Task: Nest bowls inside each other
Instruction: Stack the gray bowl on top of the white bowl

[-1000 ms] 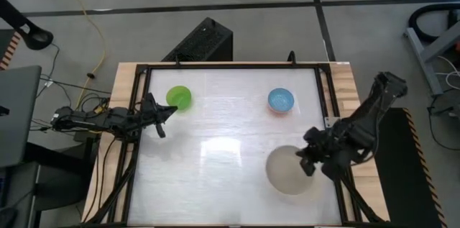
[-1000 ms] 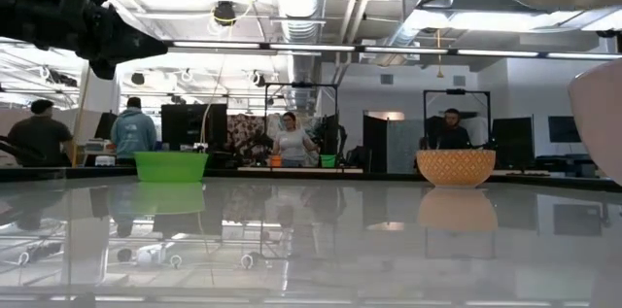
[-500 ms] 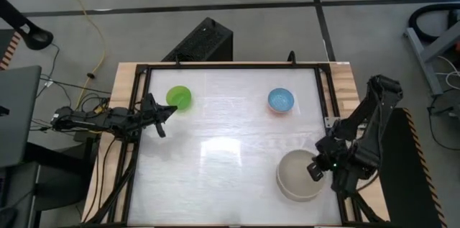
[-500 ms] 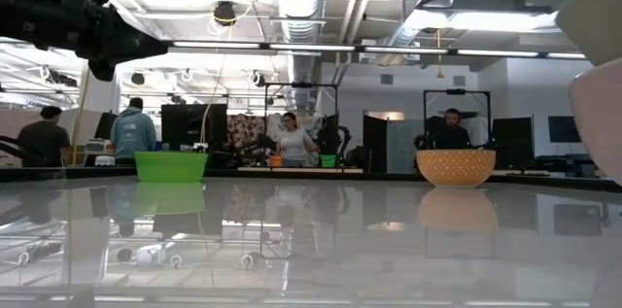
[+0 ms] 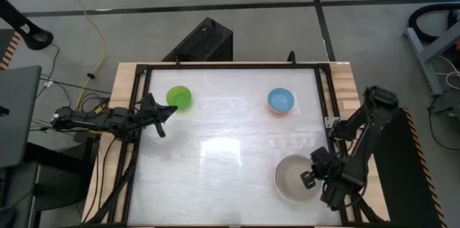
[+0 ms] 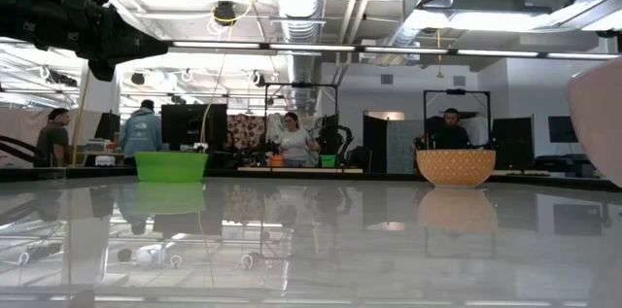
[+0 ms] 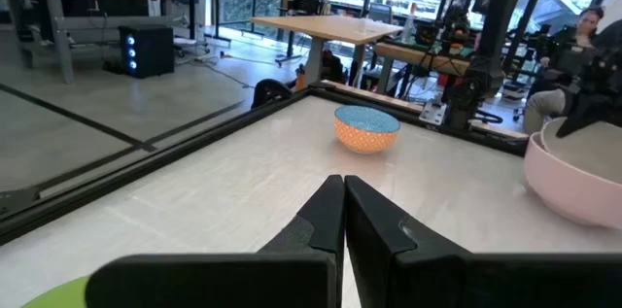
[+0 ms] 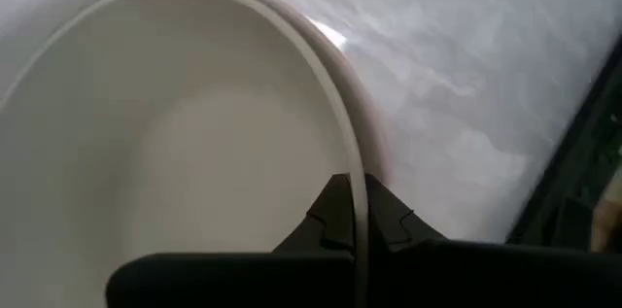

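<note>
A small green bowl (image 5: 179, 97) and a small blue bowl (image 5: 281, 101) stand apart on their bases at the far side of the table. Near the right front corner a large white bowl (image 5: 295, 179) sits in a pinkish-beige bowl (image 7: 573, 196) of about the same width; the white bowl's wall shows above the outer bowl's rim. My right gripper (image 5: 314, 175) is shut on the white bowl's rim. My left gripper (image 5: 169, 111) hangs shut and level beside the green bowl, touching nothing. My right gripper pinches the white bowl's rim (image 8: 358, 187) on the side toward the table's right edge, one finger inside the bowl and one outside. The fingers come steeply from above, slanting in from the right. The bowl sits mouth up within the pinkish-beige bowl; how deep, I cannot tell.
A black frame (image 5: 328, 106) runs round the white tabletop, close to the right gripper. The middle and near left of the table (image 5: 208, 170) carry nothing. People stand and sit in the room beyond the far edge.
My right gripper has sunk and gone toward the table's near edge while tipping further downward, carrying the white bowl. The bowl has come down from high above the table and out of the low view's top, onto the pinkish-beige bowl, which has stayed in place.
</note>
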{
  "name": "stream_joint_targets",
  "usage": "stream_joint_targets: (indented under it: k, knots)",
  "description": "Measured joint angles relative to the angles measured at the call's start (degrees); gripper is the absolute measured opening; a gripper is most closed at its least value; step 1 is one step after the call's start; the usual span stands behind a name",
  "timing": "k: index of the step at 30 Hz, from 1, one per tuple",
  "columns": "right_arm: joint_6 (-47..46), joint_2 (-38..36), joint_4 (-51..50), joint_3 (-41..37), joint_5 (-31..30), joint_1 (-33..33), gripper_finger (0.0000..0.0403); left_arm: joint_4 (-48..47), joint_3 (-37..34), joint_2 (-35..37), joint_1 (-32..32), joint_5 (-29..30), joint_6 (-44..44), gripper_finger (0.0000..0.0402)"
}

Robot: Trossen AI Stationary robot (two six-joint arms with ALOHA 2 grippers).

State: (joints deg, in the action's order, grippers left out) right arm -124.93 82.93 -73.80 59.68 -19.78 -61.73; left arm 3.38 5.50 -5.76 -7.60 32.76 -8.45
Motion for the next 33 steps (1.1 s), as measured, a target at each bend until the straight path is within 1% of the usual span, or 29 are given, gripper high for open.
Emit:
stream_joint_targets:
  k: [2,8,18,23,31,33]
  knots:
    - [-0.61,0.93,0.11,0.0,1.42,0.04,0.0009,0.0,0.0,0.0,-0.02,0.0,0.0,0.0]
    - [-0.83,2.09,-0.02,0.02,1.46,0.02,0.003,0.0,0.0,0.0,0.0,0.0,-0.3,0.0]
    - [-1.94,2.11,-0.39,0.04,1.61,1.12,0.0023,0.0,0.0,0.0,0.0,0.0,-0.83,0.0]
    - [-1.94,3.03,0.07,0.13,1.02,3.48,0.0008,0.0,0.0,0.0,-0.02,0.0,-0.83,0.0]
    - [-0.48,4.65,1.72,0.11,-0.19,8.82,0.001,0.0,0.0,0.0,0.0,0.0,-0.44,0.0]
    - [1.63,5.1,3.09,0.05,-1.36,10.59,0.001,0.0,0.0,0.0,-0.02,0.0,-0.44,0.0]
